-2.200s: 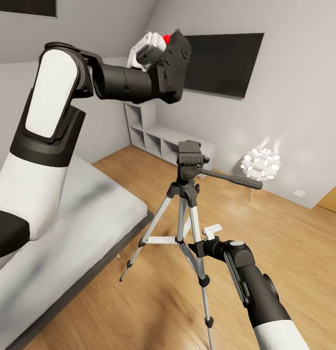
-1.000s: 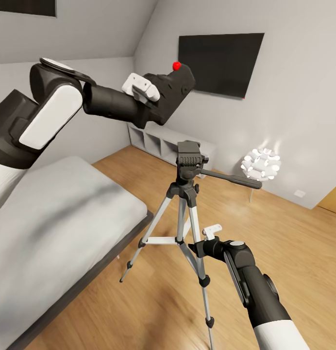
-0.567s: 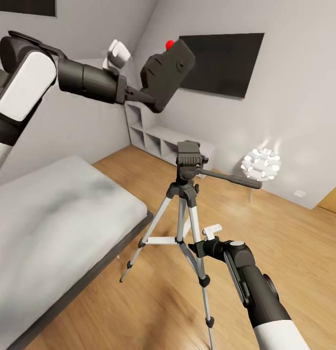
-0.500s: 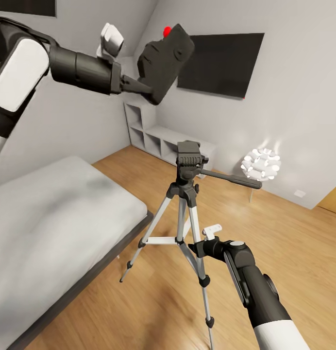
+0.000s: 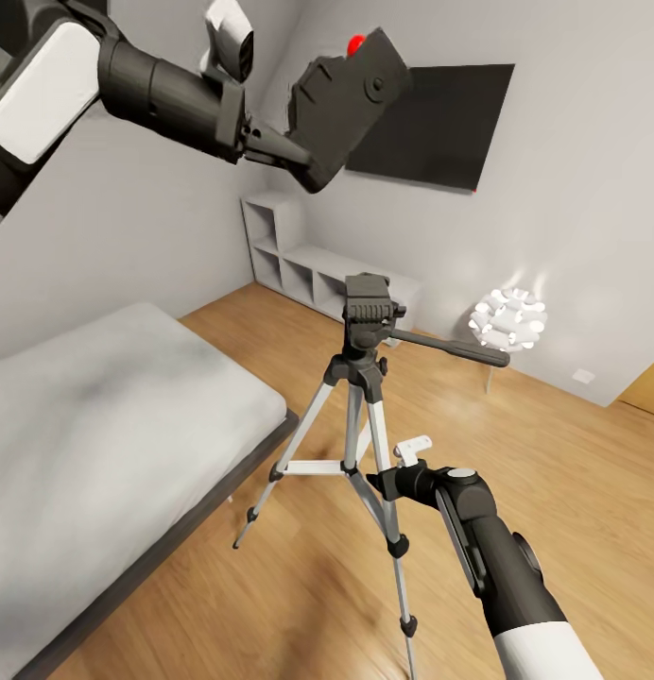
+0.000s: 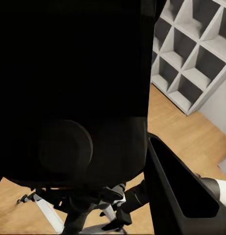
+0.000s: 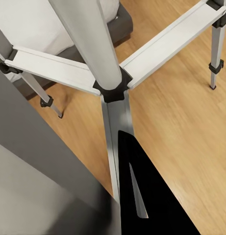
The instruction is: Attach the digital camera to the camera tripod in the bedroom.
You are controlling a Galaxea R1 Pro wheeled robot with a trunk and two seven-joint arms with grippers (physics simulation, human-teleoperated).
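My left gripper (image 5: 294,156) is shut on the digital camera (image 5: 351,99), a black body with a red button (image 5: 356,42) on top. I hold it high and tilted in front of the wall TV, up and slightly left of the tripod's head. The camera tripod (image 5: 370,312) stands on the wood floor in the middle, its pan handle (image 5: 450,349) pointing right. In the left wrist view the camera (image 6: 73,88) fills most of the picture, with the tripod head (image 6: 88,208) beyond it. My right gripper (image 5: 384,484) sits shut on a tripod leg (image 7: 114,156) low down.
A grey bed with a white mattress (image 5: 110,425) runs along the left, close to the tripod's left foot. White cube shelving (image 5: 308,269) stands against the far wall under a black TV (image 5: 431,123). A white ball lamp (image 5: 507,321) glows at the right.
My left arm has swung the camera up and to the right, nearer to the space above the tripod head. The right arm and the tripod have not moved.
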